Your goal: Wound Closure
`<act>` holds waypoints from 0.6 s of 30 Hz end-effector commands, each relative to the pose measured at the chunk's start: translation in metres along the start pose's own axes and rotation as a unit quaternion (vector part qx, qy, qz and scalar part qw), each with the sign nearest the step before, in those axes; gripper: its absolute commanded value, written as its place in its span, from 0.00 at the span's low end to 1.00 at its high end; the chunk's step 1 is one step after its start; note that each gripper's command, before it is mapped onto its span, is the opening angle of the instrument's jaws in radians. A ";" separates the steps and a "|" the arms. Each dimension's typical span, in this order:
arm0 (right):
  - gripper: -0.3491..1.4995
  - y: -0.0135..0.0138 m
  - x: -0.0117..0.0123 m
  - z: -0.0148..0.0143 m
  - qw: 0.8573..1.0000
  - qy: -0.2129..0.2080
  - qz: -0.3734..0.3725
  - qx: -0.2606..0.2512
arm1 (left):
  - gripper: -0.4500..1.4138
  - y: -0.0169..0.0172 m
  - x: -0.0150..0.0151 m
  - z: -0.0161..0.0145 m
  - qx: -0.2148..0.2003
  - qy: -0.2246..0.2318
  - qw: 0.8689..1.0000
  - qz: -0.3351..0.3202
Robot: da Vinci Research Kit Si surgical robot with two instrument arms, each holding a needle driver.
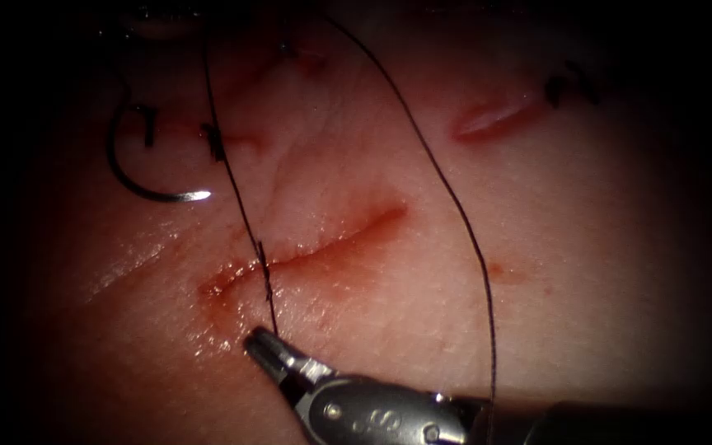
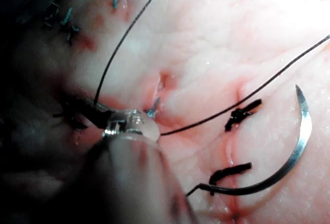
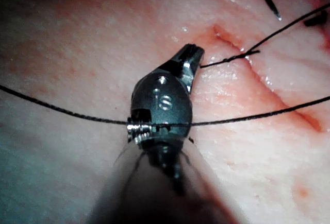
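Right pincer (image 1: 264, 344) is lying nearest the lens, pressed together and pinching the thread (image 1: 241, 210) just below the lower left end of the cut (image 1: 315, 247). From that grip the strand is running straight up across the cut's left end and on past a dark stitch (image 1: 214, 142) on the tissue (image 1: 356, 165). A second run of thread is curving down well to the right of the cut and passing over the right tool's shaft. In the right wrist view the pincer (image 3: 192, 54) is sitting beside the cut's end (image 3: 227, 36), with a short thread tail reaching from it toward the cut, and another strand is crossing the tool's wrist.

Well up and left of the cut, the needle (image 1: 138, 169) is lying loose on the tissue, held by neither tool and not in the tissue, its bright tip pointing toward the taut thread. In the left wrist view the needle (image 2: 289, 159) is resting flat between dark stitches (image 2: 242, 113), thread trailing from its blunt end. The left pincer (image 2: 85, 108) is showing there, dark against the tissue beside a strand; whether it is spread or pressed together I cannot tell.

The tissue (image 1: 224, 288) is red and moist along the cut.
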 end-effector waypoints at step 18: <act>0.89 0.0016 0.0015 -0.0031 0.992 0.023 -0.104 0.061 | 0.00 0.0003 0.0055 -0.0072 -0.148 0.202 0.935 -0.251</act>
